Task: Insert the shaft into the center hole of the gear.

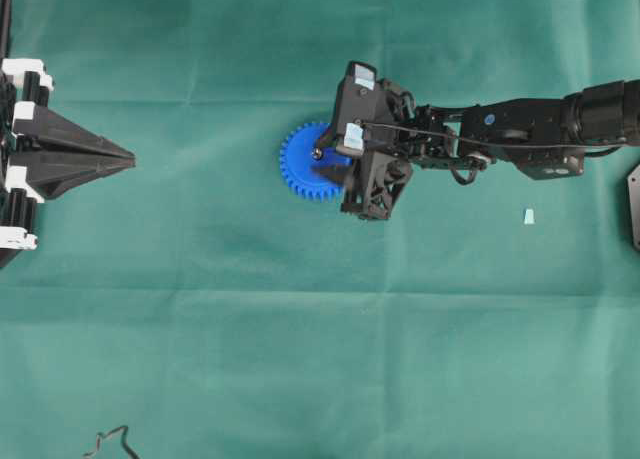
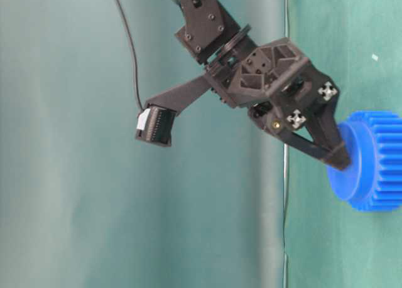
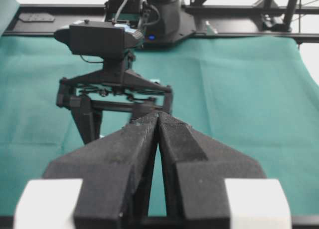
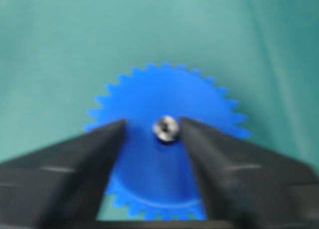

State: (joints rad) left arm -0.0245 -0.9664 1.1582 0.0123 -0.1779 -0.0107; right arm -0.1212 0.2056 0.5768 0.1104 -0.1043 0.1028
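One gear (image 1: 305,164), one shaft (image 4: 166,127), two grippers and two pale scraps (image 1: 528,216) are in view. The blue gear lies flat on the counter (image 1: 300,329), a little above the middle of the overhead view. The shaft's silvery end shows at the centre of the gear's hub (image 4: 159,154), sitting where the center hole is; how deep it goes cannot be told.

The right gripper (image 4: 152,139) hangs over the gear with its fingers (image 4: 79,164) narrowly apart, one on each side of the shaft end, a gap showing only between the left finger and the metal. From table level a fingertip (image 2: 336,157) reaches the hub's face.

The left gripper (image 1: 125,161) sits at the left edge of the overhead view, well apart from the gear, fingers (image 3: 134,154) pressed together with nothing between them.

The counter is covered in green cloth with faint fold creases. The scraps lie on it to the right, under the right arm. A black frame (image 3: 239,35) runs along the far edge.
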